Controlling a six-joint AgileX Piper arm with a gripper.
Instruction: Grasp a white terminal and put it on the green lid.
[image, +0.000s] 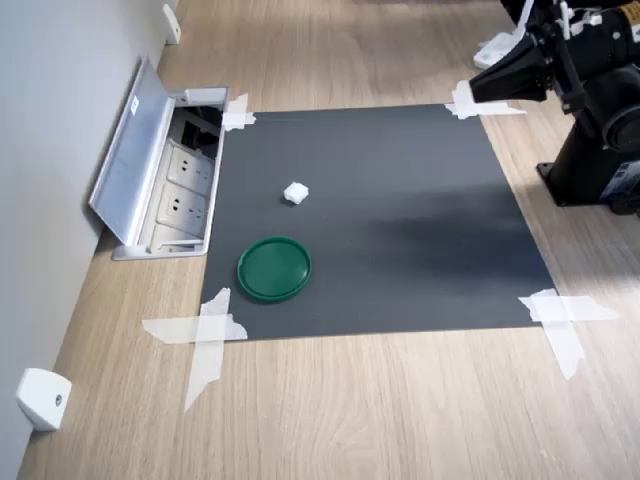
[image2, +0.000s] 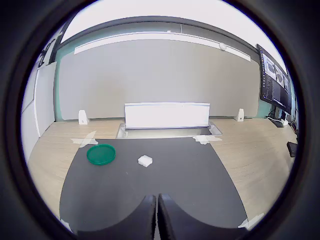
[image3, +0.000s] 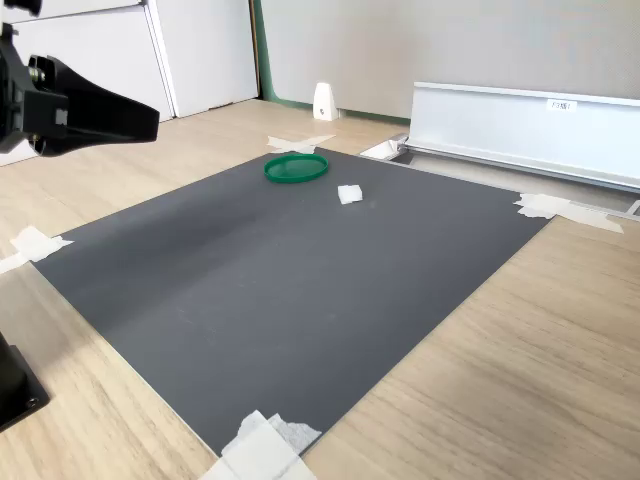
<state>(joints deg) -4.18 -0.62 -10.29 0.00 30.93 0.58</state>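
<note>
The white terminal (image: 296, 193) (image2: 145, 160) (image3: 349, 194) lies loose on the dark grey mat (image: 400, 230). The green lid (image: 274, 268) (image2: 101, 154) (image3: 296, 167) rests flat on the mat a short way from it, with nothing on it. My gripper (image: 478, 88) (image2: 157, 216) (image3: 152, 117) hovers high over the mat's far side from both, well apart from them. In the wrist view its two fingers (image2: 146, 220) press together with nothing between them.
An open table-top socket box with a raised metal lid (image: 135, 150) (image3: 520, 120) borders the mat. White tape strips (image: 205, 335) hold the mat's corners. A white wedge piece (image: 40, 398) sits by the wall. The arm's base (image: 600, 160) stands beside the mat.
</note>
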